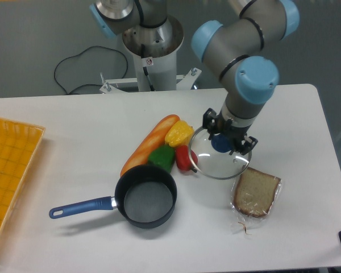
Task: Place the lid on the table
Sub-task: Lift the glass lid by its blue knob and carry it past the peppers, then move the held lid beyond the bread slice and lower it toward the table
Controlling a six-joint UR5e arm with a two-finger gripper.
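Overhead, pincer (221,142) grips round clear glass lid (219,161) by blue knob.

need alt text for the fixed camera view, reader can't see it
A robot arm's gripper holds a round glass lid by its blue knob above a white table, beside a wrapped bread slice. To the left lie a baguette, yellow, green and red toy vegetables, an open blue-handled saucepan and a yellow tray.

The pincer (221,143) grips the lid (220,154) beside bagged bread (256,195).
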